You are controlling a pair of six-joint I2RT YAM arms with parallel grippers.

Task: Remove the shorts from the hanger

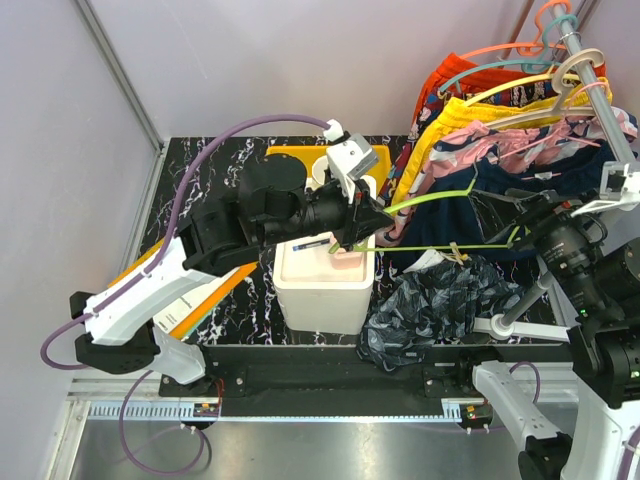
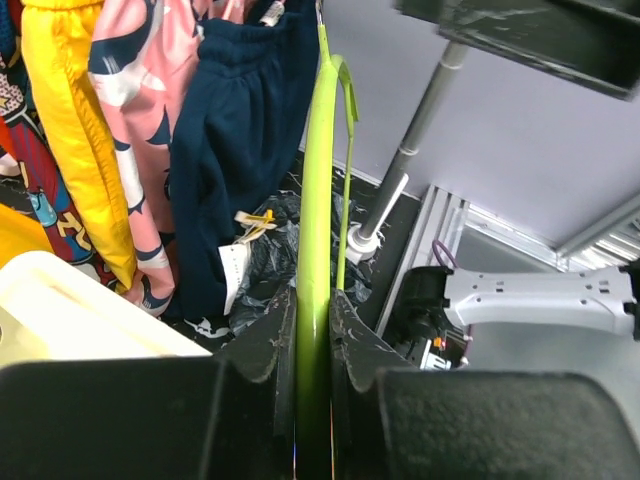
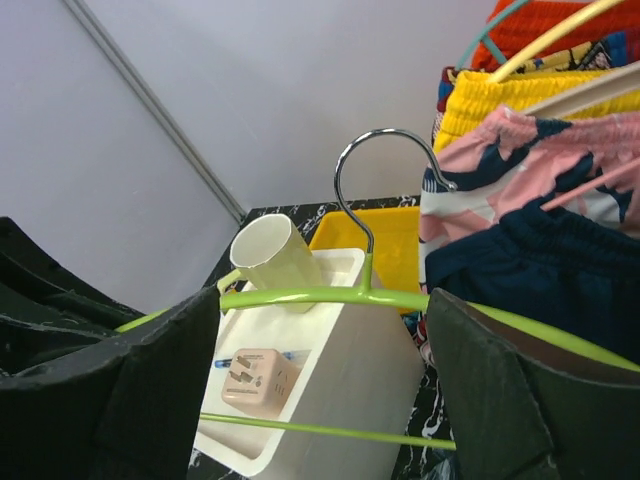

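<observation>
A white rectangular plastic tub (image 1: 322, 292) stands mid-way along the black, white-veined surface (image 1: 190, 175). It holds a pale pink plug adapter (image 3: 250, 376), and a cream cup (image 3: 275, 258) and a yellow tray (image 3: 388, 238) sit behind it. At the right, a metal clothes rail (image 1: 597, 75) is crowded with hangers. A yellow pair (image 2: 65, 120), a pink-and-navy floral pair (image 2: 135, 110) and the plain dark navy shorts (image 2: 245, 130) hang there, pressing in beside the lime-green wire hanger (image 2: 318, 200).

The charcoal shorts with the pale wavy marbled print (image 1: 430, 310) lie heaped on the surface under that hanger, just right of the tub. A small yellow peg (image 2: 258, 218) shows at their upper edge. Whether it pins the cloth to the hanger's lower bar is hard to make out. In the top view the left arm covers most of the cup.

The left arm stretches across above the tub. The left fingers (image 2: 262, 350) are narrowed onto the hanger's bar, gripping it. The right arm reaches in from the right. The right fingers (image 3: 160, 380) are spread wide on either side of the hanger's top bar, below its chrome hook (image 3: 385, 165), and are not closed on it.
</observation>
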